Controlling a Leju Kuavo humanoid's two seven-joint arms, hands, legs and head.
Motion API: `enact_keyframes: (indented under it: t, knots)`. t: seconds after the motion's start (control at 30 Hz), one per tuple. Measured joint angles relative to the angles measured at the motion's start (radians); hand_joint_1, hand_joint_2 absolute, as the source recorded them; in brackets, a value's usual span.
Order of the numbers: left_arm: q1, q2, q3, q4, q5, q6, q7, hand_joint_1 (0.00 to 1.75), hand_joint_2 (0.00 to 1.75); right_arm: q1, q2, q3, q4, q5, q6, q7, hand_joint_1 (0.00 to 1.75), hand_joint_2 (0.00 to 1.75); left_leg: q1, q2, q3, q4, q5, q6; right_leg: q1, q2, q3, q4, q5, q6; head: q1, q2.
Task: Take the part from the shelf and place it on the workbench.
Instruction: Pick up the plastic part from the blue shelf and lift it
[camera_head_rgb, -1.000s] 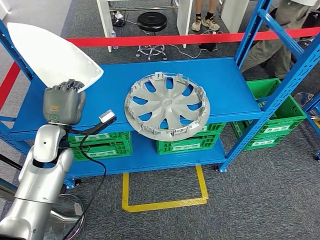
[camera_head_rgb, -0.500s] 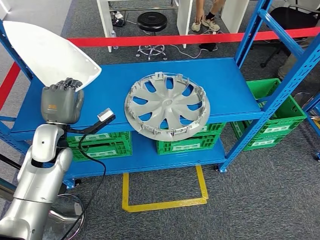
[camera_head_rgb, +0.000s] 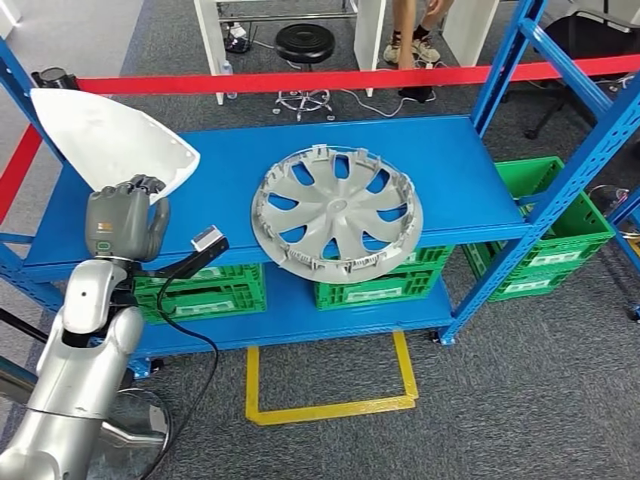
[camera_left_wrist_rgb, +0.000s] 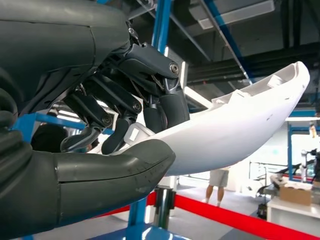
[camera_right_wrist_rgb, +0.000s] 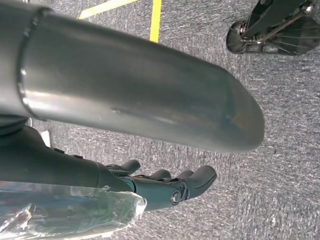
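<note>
While the left hand grips a smooth, white, curved part above the left end of the blue metal shelf, the right hand hangs with fingers loosely extended over grey carpet; a spoked silver hubcap lies mid-shelf.

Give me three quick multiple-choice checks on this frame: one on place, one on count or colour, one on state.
1. Where does the grey wheel cover lie?
A. on the blue shelf
B. on the floor
C. in a green crate

2. What colour is the part in the left hand?
A. black
B. white
C. yellow

3. What is the left hand doing?
A. hanging free
B. resting flat
C. gripping the white part

Key: 1 A, it sits on the top board; 2 B, the curved panel is white; 3 C, fingers and thumb clamp its edge.
</note>
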Motion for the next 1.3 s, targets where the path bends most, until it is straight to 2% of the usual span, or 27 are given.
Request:
enact_keyframes:
  t: [0.07,0.17,0.2,0.23,0.27,0.33,0.4,0.47,0.53,0.6,0.67,0.7,0.73,0.77,0.8,0.87,0.9,0.93,1.0,1.03,1.07,1.1,1.17,1.2,1.23,1.27,1.3]
  knots:
    - [0.003,0.002,0.008,-0.010,0.007,-0.010,0.003,1.75,1.75,0.000,0.001,0.000,0.000,0.000,0.003,0.000,0.00,0.00,0.004,0.003,0.003,-0.011,0.007,0.008,0.001,0.000,-0.022,0.048,-0.038,0.002,0.003,0.000]
    - [0.011,0.008,0.021,-0.014,0.014,-0.023,0.004,1.75,1.75,0.000,0.004,0.001,-0.002,0.000,0.014,0.002,0.00,0.00,0.004,0.006,0.000,-0.013,0.010,0.012,0.003,-0.001,-0.108,0.245,-0.136,0.001,0.006,0.000]
    - [0.015,0.010,0.024,-0.014,0.015,-0.027,0.004,1.75,1.75,0.001,0.006,0.001,-0.003,0.000,0.017,0.003,0.00,0.00,0.004,0.007,-0.002,-0.013,0.012,0.011,0.003,-0.001,-0.127,0.288,-0.144,0.001,0.005,0.000]
    - [0.020,0.011,0.026,-0.014,0.015,-0.030,0.004,1.75,1.75,0.001,0.008,0.001,-0.005,0.000,0.020,0.003,0.00,0.00,0.004,0.007,-0.003,-0.013,0.013,0.010,0.003,-0.001,-0.128,0.292,-0.131,0.000,0.006,0.000]
    - [0.023,0.013,0.028,-0.014,0.016,-0.033,0.004,1.75,1.75,0.000,0.009,0.001,-0.007,0.000,0.021,0.003,0.00,0.00,0.004,0.006,-0.003,-0.013,0.015,0.008,0.002,-0.001,-0.111,0.257,-0.101,-0.001,0.006,0.000]
    - [0.026,0.017,0.035,-0.015,0.016,-0.036,0.004,1.75,1.75,-0.001,0.011,0.002,-0.014,0.000,0.025,0.003,0.00,0.00,0.004,0.006,-0.005,-0.012,0.019,0.000,0.002,-0.001,-0.037,0.117,-0.036,-0.004,0.006,0.000]
    - [0.026,0.021,0.042,-0.019,0.017,-0.038,0.004,1.75,1.75,-0.001,0.015,0.002,-0.022,0.000,0.031,0.003,0.00,0.00,0.002,0.005,-0.010,-0.009,0.027,-0.014,0.005,0.001,0.010,0.027,-0.011,-0.010,0.005,0.000]
    - [0.028,0.027,0.047,-0.022,0.017,-0.038,0.004,1.75,1.75,-0.001,0.021,0.003,-0.029,0.000,0.036,0.003,0.00,0.00,0.002,0.004,-0.014,-0.009,0.036,-0.029,0.009,0.004,0.009,0.018,-0.008,-0.019,0.004,0.000]
    - [0.032,0.032,0.051,-0.024,0.017,-0.039,0.004,1.75,1.75,0.000,0.027,0.003,-0.035,0.000,0.038,0.003,0.00,0.00,0.004,0.004,-0.021,-0.003,0.030,-0.043,0.007,0.001,-0.003,0.015,0.004,-0.037,0.003,0.000]
    - [0.034,0.036,0.056,-0.027,0.018,-0.041,0.004,1.75,1.75,-0.001,0.031,0.003,-0.042,0.000,0.039,0.003,0.00,0.00,0.006,0.005,-0.045,0.056,-0.033,-0.054,0.004,-0.002,-0.020,0.011,0.022,-0.057,-0.001,0.000]
    - [0.036,0.039,0.058,-0.030,0.018,-0.043,0.004,1.75,1.75,0.000,0.033,0.003,-0.046,0.000,0.040,0.003,0.00,0.00,0.008,0.006,-0.082,0.186,-0.124,-0.062,0.006,-0.004,-0.038,0.013,0.037,-0.064,-0.004,0.000]
    - [0.038,0.040,0.059,-0.030,0.018,-0.044,0.004,1.75,1.75,0.000,0.034,0.003,-0.047,0.000,0.040,0.003,0.00,0.00,0.008,0.006,-0.092,0.241,-0.150,-0.064,0.008,-0.005,-0.047,0.014,0.044,-0.065,-0.004,0.000]
    - [0.040,0.041,0.060,-0.030,0.018,-0.045,0.004,1.75,1.75,0.000,0.034,0.003,-0.047,0.000,0.040,0.003,0.00,0.00,0.008,0.006,-0.090,0.270,-0.157,-0.064,0.009,-0.006,-0.056,0.016,0.050,-0.065,-0.004,0.000]
    - [0.041,0.041,0.060,-0.030,0.017,-0.047,0.004,1.75,1.75,0.000,0.034,0.003,-0.048,0.000,0.040,0.003,0.00,0.00,0.008,0.006,-0.070,0.258,-0.146,-0.063,0.010,-0.006,-0.064,0.019,0.054,-0.064,-0.004,0.000]
    - [0.042,0.041,0.060,-0.031,0.017,-0.047,0.004,1.75,1.75,0.000,0.034,0.003,-0.049,0.000,0.040,0.004,0.00,0.00,0.008,0.006,-0.031,0.207,-0.121,-0.060,0.010,-0.006,-0.072,0.022,0.058,-0.063,-0.004,0.000]
    - [0.041,0.041,0.062,-0.036,0.017,-0.049,0.004,1.75,1.75,0.000,0.035,0.003,-0.051,0.000,0.041,0.004,0.00,0.00,0.006,0.006,0.064,0.064,-0.084,-0.049,0.012,-0.006,-0.084,0.029,0.065,-0.057,-0.004,0.000]
    - [0.040,0.041,0.062,-0.040,0.016,-0.050,0.005,1.75,1.75,0.000,0.035,0.003,-0.052,0.000,0.041,0.004,0.00,0.00,0.004,0.006,0.096,0.012,-0.077,-0.043,0.014,-0.005,-0.089,0.031,0.070,-0.052,-0.004,0.000]
    - [0.039,0.041,0.063,-0.043,0.016,-0.051,0.005,1.75,1.75,0.000,0.036,0.004,-0.054,0.000,0.042,0.004,0.00,0.00,0.002,0.005,0.110,-0.016,-0.077,-0.038,0.015,-0.005,-0.092,0.032,0.076,-0.046,-0.004,0.000]
    - [0.039,0.041,0.063,-0.046,0.015,-0.057,0.008,1.75,1.75,0.000,0.037,0.004,-0.055,0.000,0.045,0.005,0.00,0.00,0.001,0.006,0.105,-0.027,-0.069,-0.024,0.015,-0.005,-0.097,0.028,0.089,-0.032,-0.003,0.000]
    - [0.038,0.040,0.063,-0.047,0.014,-0.060,0.010,1.75,1.75,0.001,0.037,0.004,-0.056,0.000,0.048,0.006,0.00,0.00,0.002,0.008,0.099,-0.030,-0.060,-0.017,0.014,-0.004,-0.102,0.031,0.086,-0.026,-0.003,0.000]
    - [0.038,0.040,0.063,-0.048,0.014,-0.063,0.012,1.75,1.75,0.001,0.037,0.003,-0.058,0.000,0.050,0.007,0.00,0.00,0.004,0.010,0.091,-0.034,-0.050,-0.009,0.014,-0.003,-0.113,0.045,0.067,-0.020,-0.002,0.000]
    - [0.038,0.039,0.063,-0.049,0.014,-0.065,0.013,1.75,1.75,0.001,0.037,0.003,-0.059,0.000,0.051,0.007,0.00,0.00,0.006,0.012,0.080,-0.037,-0.038,-0.002,0.014,-0.002,-0.128,0.078,0.031,-0.016,0.001,0.000]
    - [0.038,0.038,0.063,-0.051,0.013,-0.068,0.015,1.75,1.75,0.001,0.037,0.003,-0.061,0.000,0.053,0.008,0.00,0.00,0.005,0.013,0.055,-0.036,-0.018,0.006,0.013,-0.003,-0.167,0.198,-0.063,-0.010,0.005,0.000]
    - [0.038,0.038,0.063,-0.052,0.013,-0.069,0.016,1.75,1.75,0.000,0.037,0.003,-0.061,0.000,0.054,0.008,0.00,0.00,0.003,0.013,0.042,-0.035,-0.008,0.008,0.013,-0.003,-0.180,0.258,-0.093,-0.008,0.006,0.000]
    - [0.039,0.038,0.063,-0.052,0.013,-0.070,0.018,1.75,1.75,0.000,0.037,0.003,-0.062,0.000,0.054,0.009,0.00,0.00,0.001,0.013,0.028,-0.034,0.002,0.008,0.013,-0.003,-0.180,0.295,-0.102,-0.008,0.006,0.000]
    - [0.040,0.038,0.063,-0.052,0.013,-0.071,0.018,1.75,1.75,0.000,0.037,0.003,-0.062,0.000,0.054,0.009,0.00,0.00,-0.001,0.013,0.015,-0.033,0.010,0.008,0.014,-0.003,-0.166,0.300,-0.090,-0.009,0.006,0.000]
    - [0.041,0.038,0.063,-0.052,0.013,-0.072,0.018,1.75,1.75,-0.001,0.037,0.003,-0.063,0.000,0.054,0.010,0.00,0.00,-0.003,0.013,0.003,-0.032,0.020,0.007,0.015,-0.003,-0.132,0.265,-0.063,-0.013,0.007,0.000]
